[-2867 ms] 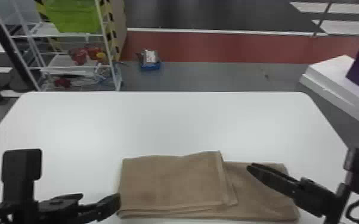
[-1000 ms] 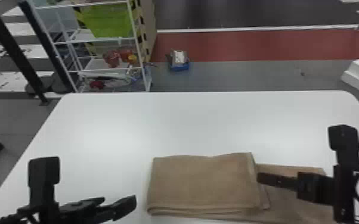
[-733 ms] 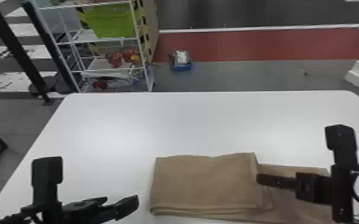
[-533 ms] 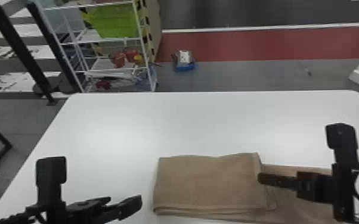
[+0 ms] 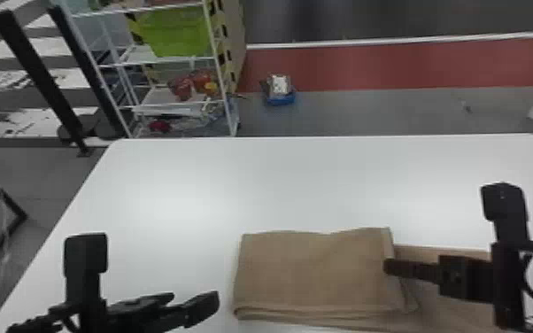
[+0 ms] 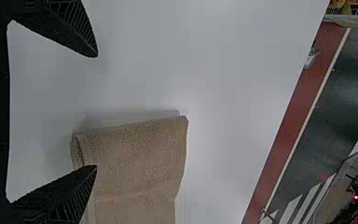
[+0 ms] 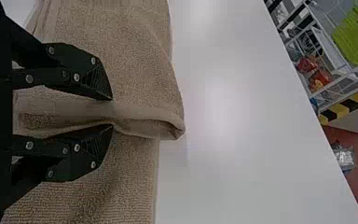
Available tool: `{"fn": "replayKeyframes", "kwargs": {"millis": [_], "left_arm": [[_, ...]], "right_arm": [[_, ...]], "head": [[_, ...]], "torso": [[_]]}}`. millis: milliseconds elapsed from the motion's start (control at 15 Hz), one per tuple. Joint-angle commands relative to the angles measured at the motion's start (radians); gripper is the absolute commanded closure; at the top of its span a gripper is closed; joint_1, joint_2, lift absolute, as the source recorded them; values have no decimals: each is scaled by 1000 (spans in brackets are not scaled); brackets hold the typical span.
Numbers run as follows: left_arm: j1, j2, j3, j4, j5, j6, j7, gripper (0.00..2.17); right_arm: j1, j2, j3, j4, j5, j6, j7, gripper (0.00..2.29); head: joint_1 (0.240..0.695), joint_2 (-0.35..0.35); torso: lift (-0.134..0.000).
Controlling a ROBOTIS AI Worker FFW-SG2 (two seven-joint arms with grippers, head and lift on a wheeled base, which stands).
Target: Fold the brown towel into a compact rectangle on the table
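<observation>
Since the earliest frame, the head view has swung so the table (image 5: pixel 305 181) sits farther right in it, and the right gripper (image 7: pixel 112 112) has come in to the hem (image 7: pixel 142 115) of the towel's folded-over part. The left gripper (image 6: pixel 96 111) now stands a little off the towel's left end, where before its tip looked right at it. Fold layout looks the same.

Brown towel (image 5: pixel 314 270) lies flat near the robot's side of the table, long axis running left to right. Doubled part is on the left; the lower layer (image 5: pixel 451 312) runs on to the right, under the right arm. Right gripper is pinching the hem, cloth bunched at the tips; how deep the grip goes is hard to judge. Left gripper is spread wide and empty, just beside the left end.

Key relation: the doubled part lies to the left of the right gripper, the uncovered stretch to its right, so the hem crosses the long axis. Right arm is the nearer one to that hem, left arm to the opposite end.

Likely next: right arm tugs or lifts the hem to square it over the lower layer. Risk: a shallow pinch slips, or the whole towel drags. Roughly midway, I'd say; not compact yet.
</observation>
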Motion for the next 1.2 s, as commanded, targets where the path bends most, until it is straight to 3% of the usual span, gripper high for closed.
{"fn": "replayKeyframes", "kwargs": {"millis": [0, 467, 867, 1000, 1133], "left_arm": [[3, -3, 0, -2, 3, 0, -1, 33], [13, -3, 0, -10, 14, 0, -5, 33], [17, -3, 2, -10, 15, 0, -5, 33], [17, -3, 0, -10, 15, 0, -5, 33], [17, -3, -6, -13, 14, 3, -5, 33]], "right_arm": [[1, 7, -3, -6, -7, 2, 14, 1291], [35, 7, -42, -59, -99, 2, 27, 1295], [127, 7, -184, -240, -329, 2, 28, 1295], [173, 7, -281, -289, -420, 2, 30, 1295], [203, 7, -362, -288, -452, 2, 57, 1295]], "head": [[695, 151], [695, 164], [695, 174], [695, 164], [695, 145]], "torso": [[-123], [-123], [-123], [-123], [-123]]}}
